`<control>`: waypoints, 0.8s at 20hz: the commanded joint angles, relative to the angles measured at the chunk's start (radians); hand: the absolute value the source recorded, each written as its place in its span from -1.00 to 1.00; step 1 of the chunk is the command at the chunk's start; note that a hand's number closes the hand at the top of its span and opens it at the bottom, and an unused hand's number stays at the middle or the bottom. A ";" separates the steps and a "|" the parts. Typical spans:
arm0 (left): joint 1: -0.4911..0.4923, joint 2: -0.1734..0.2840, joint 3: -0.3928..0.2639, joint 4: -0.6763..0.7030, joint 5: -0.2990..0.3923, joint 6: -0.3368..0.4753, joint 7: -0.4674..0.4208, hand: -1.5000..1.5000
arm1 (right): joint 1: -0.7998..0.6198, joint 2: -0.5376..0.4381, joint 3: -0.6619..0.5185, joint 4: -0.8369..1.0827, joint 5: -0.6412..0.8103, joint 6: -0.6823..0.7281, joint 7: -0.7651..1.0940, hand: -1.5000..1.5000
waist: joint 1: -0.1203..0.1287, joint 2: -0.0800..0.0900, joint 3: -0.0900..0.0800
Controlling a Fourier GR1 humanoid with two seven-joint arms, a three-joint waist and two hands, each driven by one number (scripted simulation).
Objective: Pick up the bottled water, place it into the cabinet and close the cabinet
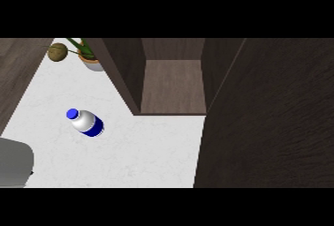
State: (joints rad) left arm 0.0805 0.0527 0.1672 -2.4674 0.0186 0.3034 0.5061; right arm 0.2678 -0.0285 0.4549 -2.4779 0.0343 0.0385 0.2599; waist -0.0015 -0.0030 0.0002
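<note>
Bottled water (85,122) stands untouched on the white counter (143,154), left of the open cabinet (173,88) — door (274,114) swung wide for loading — neither hand visible, state undeterminable.

Head view: only one piece of the robot shows, a grey forearm (13,163) at the lower left edge. Surface plain matte grey, rounded upper corner, darker shading along its right side. No hand shows beyond it, nor any markings or cables.

Glossy bottled water (86,123), matt dark-wood cabinet (173,86)
</note>
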 commanded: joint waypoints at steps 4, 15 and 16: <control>0.044 -0.032 -0.055 -0.058 -0.063 0.011 0.032 -1.00 | 0.006 -0.037 0.003 -0.096 0.027 -0.028 0.066 -1.00 | -0.001 0.001 0.000; 0.027 0.028 0.048 0.037 0.024 -0.048 0.036 -1.00 | -0.037 -0.049 0.119 -0.103 0.134 -0.126 0.089 -1.00 | -0.002 0.001 -0.001; 0.032 0.000 0.029 0.077 0.010 -0.051 -0.033 -1.00 | -0.058 -0.044 0.072 -0.070 0.103 -0.125 0.052 -1.00 | -0.001 0.002 -0.001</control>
State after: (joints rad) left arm 0.1141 0.0698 0.2053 -2.4413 0.0260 0.2691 0.5311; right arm 0.2315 -0.0561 0.5554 -2.4812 0.0757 -0.0812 0.2877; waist -0.0031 -0.0026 -0.0005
